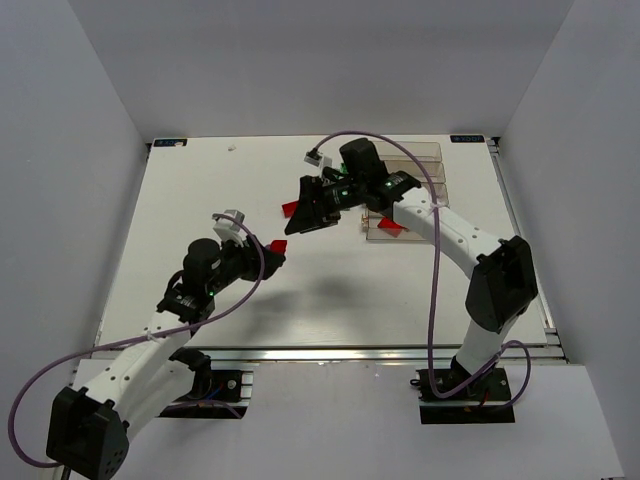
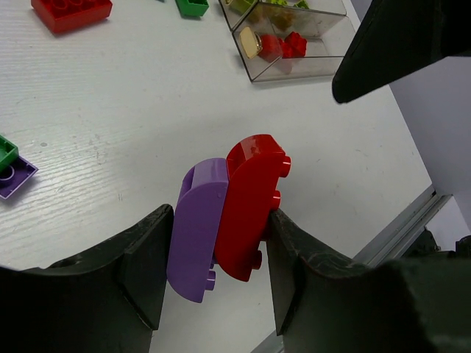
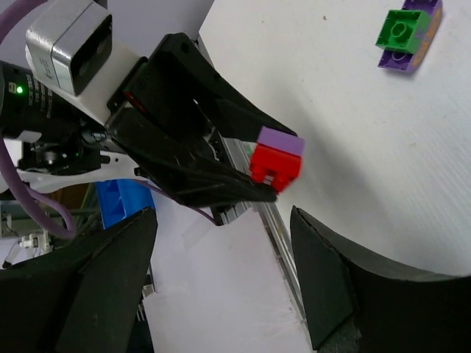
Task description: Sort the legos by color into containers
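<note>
My left gripper (image 2: 221,218) is shut on two bricks stuck together, a purple brick (image 2: 196,229) and a red brick (image 2: 254,202), held above the table. The pair also shows in the right wrist view (image 3: 277,160) and as a red spot in the top view (image 1: 276,246). My right gripper (image 3: 221,220) is open and empty, higher than the held pair and pointing at it from the right (image 1: 300,218). The clear containers (image 1: 412,188) stand behind the right arm; the nearest bin (image 2: 294,44) holds red bricks.
A larger red brick (image 2: 71,11) lies on the table near the right gripper (image 1: 290,208). A green brick (image 2: 191,6) lies beside it. A green brick on a purple one (image 3: 405,33) lies further left (image 2: 11,168). The table's front rail (image 2: 412,220) is close.
</note>
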You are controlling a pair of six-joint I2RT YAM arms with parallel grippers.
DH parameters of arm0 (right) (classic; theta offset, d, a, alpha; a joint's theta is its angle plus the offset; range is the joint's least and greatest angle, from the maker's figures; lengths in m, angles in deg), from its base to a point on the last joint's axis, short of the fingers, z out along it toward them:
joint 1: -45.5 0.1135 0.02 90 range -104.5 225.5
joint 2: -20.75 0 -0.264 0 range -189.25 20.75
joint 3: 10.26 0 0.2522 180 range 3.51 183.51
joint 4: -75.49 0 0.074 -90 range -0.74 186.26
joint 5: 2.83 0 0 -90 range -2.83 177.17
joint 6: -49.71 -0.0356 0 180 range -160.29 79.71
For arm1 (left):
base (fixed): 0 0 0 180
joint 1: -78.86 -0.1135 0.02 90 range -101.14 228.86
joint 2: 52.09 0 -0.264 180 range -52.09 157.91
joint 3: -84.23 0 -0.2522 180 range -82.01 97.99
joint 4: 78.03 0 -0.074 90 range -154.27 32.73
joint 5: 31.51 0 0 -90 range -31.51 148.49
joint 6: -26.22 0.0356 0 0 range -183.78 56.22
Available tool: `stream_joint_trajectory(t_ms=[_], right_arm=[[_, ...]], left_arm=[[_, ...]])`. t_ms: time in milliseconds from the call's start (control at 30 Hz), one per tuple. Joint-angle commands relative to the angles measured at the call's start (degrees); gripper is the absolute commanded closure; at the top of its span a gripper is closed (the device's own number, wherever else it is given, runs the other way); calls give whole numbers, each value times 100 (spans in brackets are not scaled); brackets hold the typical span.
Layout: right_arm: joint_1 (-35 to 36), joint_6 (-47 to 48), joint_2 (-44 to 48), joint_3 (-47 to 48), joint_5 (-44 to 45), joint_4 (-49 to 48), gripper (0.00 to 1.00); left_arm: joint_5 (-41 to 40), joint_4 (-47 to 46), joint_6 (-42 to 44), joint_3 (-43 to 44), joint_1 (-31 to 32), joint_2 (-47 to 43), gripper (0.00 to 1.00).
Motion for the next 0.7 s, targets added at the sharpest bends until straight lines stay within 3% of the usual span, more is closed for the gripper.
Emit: stream_joint_trajectory(t_ms=[0,333,667], right_arm=[[199,-404,-98,307,337,-62,22],[393,-230,-265,325,1242,96,25],[525,-273,-388,211,1146,-45,32]], left_arm=[[-139,-322,-62,283,149,131,67],[-298,-507,-159,212,272,87,67],[-280,-525,-212,195,290,43,66]])
